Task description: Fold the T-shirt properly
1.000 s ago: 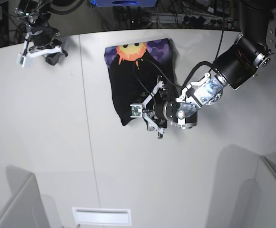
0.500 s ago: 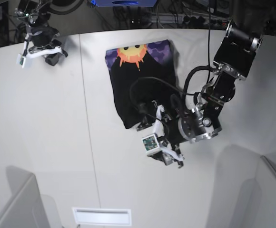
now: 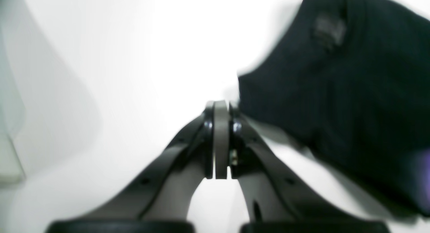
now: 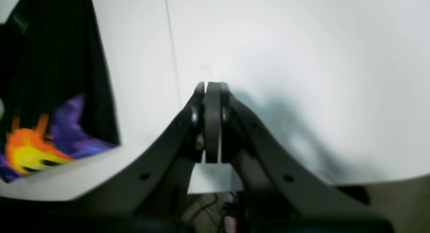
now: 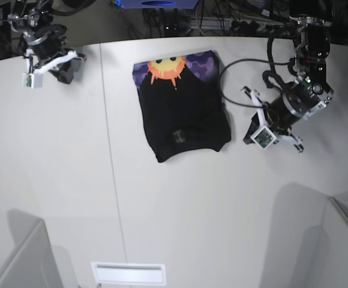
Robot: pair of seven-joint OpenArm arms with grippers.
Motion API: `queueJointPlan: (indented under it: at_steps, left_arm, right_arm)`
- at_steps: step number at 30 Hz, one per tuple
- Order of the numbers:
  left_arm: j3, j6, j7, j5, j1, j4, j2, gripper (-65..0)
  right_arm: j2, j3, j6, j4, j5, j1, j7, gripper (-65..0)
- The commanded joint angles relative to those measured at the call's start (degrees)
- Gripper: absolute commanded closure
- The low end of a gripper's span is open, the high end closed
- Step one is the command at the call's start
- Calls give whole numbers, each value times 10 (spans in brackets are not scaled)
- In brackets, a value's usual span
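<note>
Black T-shirt (image 5: 183,114) folded into a rough rectangle, flat on white table (image 5: 162,222), near far-centre; soft matte cloth, near edge rounded and slightly bulged, far strip printed with orange-yellow sun face on purple honeycomb. Small grey tag patch on the black cloth toward the near edge. In left wrist view, shirt (image 3: 339,91) blurred, ribbed-looking dark knit, corner just beside the fingers, not touching as far as can be told. In right wrist view, shirt (image 4: 50,91) at left edge, print at lower left, well apart from the fingers. Left gripper (image 5: 277,141) off the shirt's right side over bare table; fingers (image 3: 235,149) pressed together on thin grey pads, gripping nothing. Right gripper (image 5: 36,71) at far-left table corner, fingers (image 4: 198,125) likewise pressed together, empty. Fingers dark, smooth, curved plastic. Table smooth, glossy white, thin seam line running near-to-far left of the shirt. Far table edge curved, cables and clutter beyond it. Wide bare table around the shirt on left and near sides; grey partitions at both near corners, white slot plate at near edge.
</note>
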Motion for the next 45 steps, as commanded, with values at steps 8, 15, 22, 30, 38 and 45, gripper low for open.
queueJointPlan:
  at_steps: [8, 15, 22, 30, 38, 45]
  left_arm:
    - [-85, 3, -287, -6, 167, 6, -6, 0]
    - [-137, 3, -290, -5, 262, 6, -5, 0]
    - [-136, 3, -246, -5, 355, 6, -1, 0]
    - [-115, 3, -219, -5, 406, -23, -4, 0]
    - [-105, 3, -219, 100, 489, -28, -4, 0]
    - [-38, 3, -218, 152, 523, -109, -4, 0]
  right_arm:
    - [45, 2, 5, 36, 9, -60, 12, 0]
    - [48, 2, 5, 36, 13, -138, 9, 0]
    - [49, -17, 5, 36, 12, -205, 8, 0]
    - [51, -46, 5, 36, 10, -243, -81, 0]
    - [66, -45, 3, 34, 10, -246, -206, 0]
    - [82, -59, 2, 16, 8, -237, -251, 0]
